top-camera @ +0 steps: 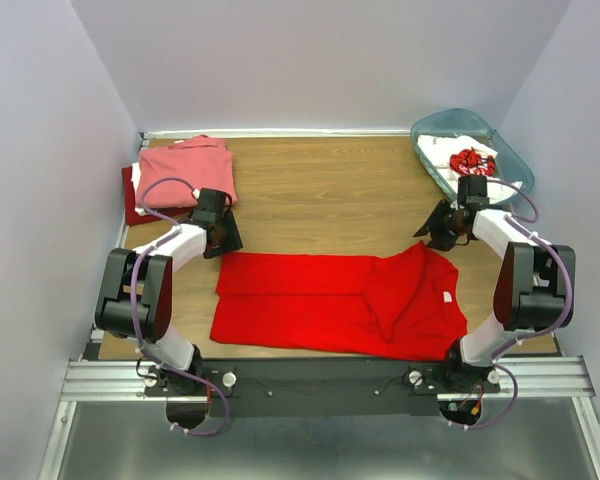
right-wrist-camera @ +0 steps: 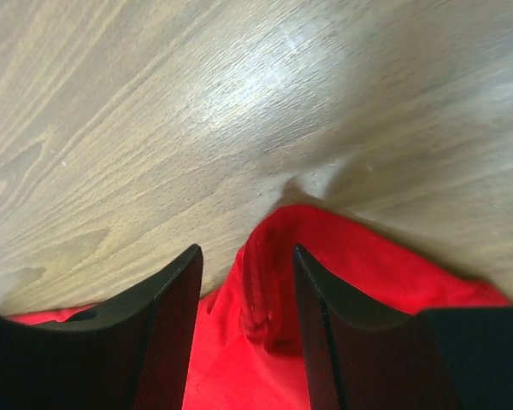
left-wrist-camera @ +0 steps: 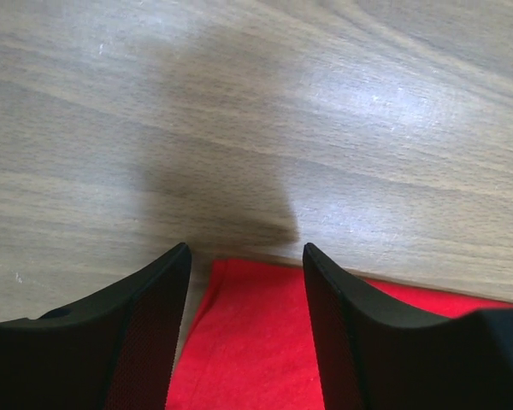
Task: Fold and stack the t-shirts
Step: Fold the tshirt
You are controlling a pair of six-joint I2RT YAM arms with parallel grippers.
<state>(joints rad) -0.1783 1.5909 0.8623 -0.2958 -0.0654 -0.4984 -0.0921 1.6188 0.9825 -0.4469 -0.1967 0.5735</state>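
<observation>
A bright red t-shirt point(top-camera: 320, 300) lies spread across the near middle of the table, its right part folded over itself. My left gripper point(top-camera: 220, 235) is at the shirt's far left corner. In the left wrist view that gripper point(left-wrist-camera: 246, 256) is open, its fingers point(left-wrist-camera: 145, 342) straddling the flat red corner point(left-wrist-camera: 248, 342). My right gripper point(top-camera: 442, 232) is at the far right corner. In the right wrist view it point(right-wrist-camera: 246, 252) is open around a raised ridge of red cloth point(right-wrist-camera: 274, 273), which the pads do not visibly pinch.
A folded salmon-pink shirt point(top-camera: 185, 170) rests on a darker red one point(top-camera: 130, 200) at the far left. At the far right, a translucent teal bin point(top-camera: 500, 140) holds a white shirt with red print point(top-camera: 470, 160). Bare wooden table point(top-camera: 330, 190) lies beyond the red shirt.
</observation>
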